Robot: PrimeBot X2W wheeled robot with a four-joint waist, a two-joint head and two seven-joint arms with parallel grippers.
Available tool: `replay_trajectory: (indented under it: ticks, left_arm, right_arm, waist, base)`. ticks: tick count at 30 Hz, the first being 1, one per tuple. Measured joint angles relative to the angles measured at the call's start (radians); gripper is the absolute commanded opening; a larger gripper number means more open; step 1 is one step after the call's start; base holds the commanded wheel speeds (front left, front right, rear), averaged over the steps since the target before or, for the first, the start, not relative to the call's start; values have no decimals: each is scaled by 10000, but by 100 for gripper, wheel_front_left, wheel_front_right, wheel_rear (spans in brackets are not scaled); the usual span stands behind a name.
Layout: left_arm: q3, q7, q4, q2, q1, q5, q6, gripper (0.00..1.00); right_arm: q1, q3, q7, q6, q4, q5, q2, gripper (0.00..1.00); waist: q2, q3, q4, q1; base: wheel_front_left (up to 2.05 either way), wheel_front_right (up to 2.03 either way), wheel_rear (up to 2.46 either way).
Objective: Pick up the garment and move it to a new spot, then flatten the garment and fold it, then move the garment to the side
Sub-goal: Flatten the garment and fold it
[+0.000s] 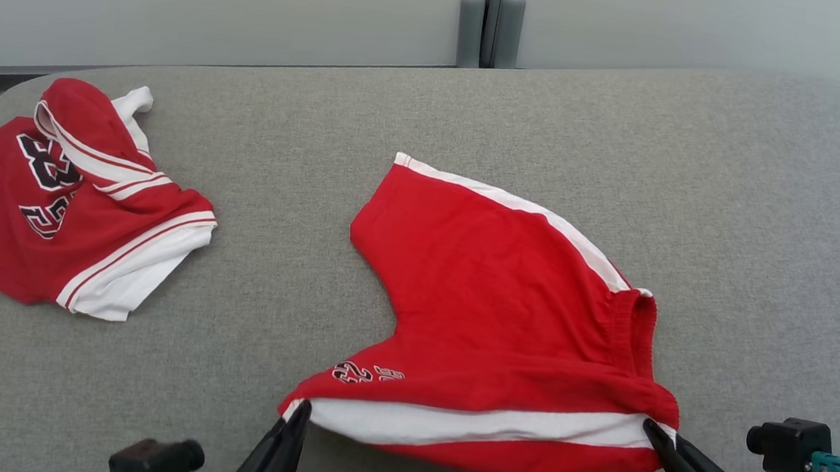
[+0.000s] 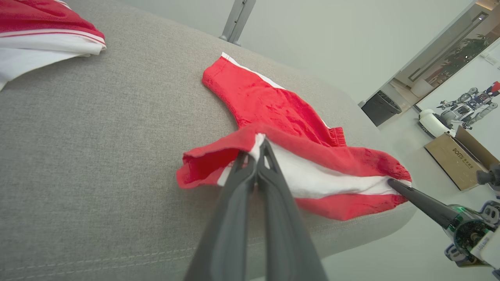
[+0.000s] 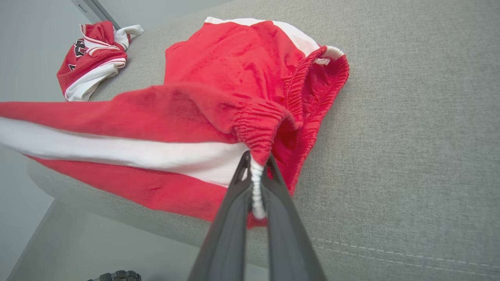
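Grey couch (image 1: 625, 147): left hand (image 1: 301, 408), right hand (image 1: 651, 426) clamped on red shorts (image 1: 498, 296), stripe ends; number print (image 1: 366, 373) unclear.

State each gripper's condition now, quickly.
Left gripper: shut on the red shorts, at a leg hem.
Right gripper: shut on the red shorts, at the waistband.

A: Where do your grippers sit?
B: Your left gripper (image 1: 301, 406), dark fingers together, pinches the leg-hem corner of the red cloth shorts with white side stripes (image 1: 504, 312). Your right gripper (image 1: 652, 427) pinches the waistband corner.
A: And the rest?
B: You see the shorts spread on the grey woven cushion (image 1: 551, 126), near edge stretched between both grippers. A crumpled red-and-white numbered jersey (image 1: 49, 211) lies well apart, far left.
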Motion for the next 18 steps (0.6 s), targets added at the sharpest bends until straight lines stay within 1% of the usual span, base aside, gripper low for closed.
replay_trajectory:
  ticks: [4, 6, 8, 13, 17, 18]
  left_arm:
    - [-63, 426, 894, -251, -1137, 10, -462, 0]
    - [-61, 719, 1597, -366, -1927, 25, -771, 0]
    - [-82, 991, 2318, -608, -2727, 29, -1039, 0]
    - [117, 1235, 4272, -1152, -4483, 25, -1574, 0]
    - [113, 1438, 5616, -1528, -5660, 94, -1988, 0]
    - [48, 1544, 5942, -1592, -5954, 111, -2150, 0]
  right_arm:
    - [-152, -182, 314, 0, 12, -176, 376, 0]
    - [-348, -284, 389, 0, 161, -173, 604, 0]
    - [-567, -322, 462, -2, 360, -174, 761, 0]
    - [-1237, -395, 462, -2, 809, -157, 1097, 0]
    - [-1805, -387, 382, -2, 1099, -155, 1369, 0]
    - [-1960, -374, 357, -2, 1170, -155, 1455, 0]
  waist:
    - [0, 47, -28, 0]
    - [0, 87, -32, 0]
    - [0, 129, -41, 0]
    - [0, 284, -215, 0]
    - [0, 521, -429, 0]
    - [0, 604, -490, 0]
  base:
    - [0, 0, 0]
    - [0, 0, 0]
    - [0, 0, 0]
    - [0, 0, 0]
    - [0, 0, 0]
    - [0, 0, 0]
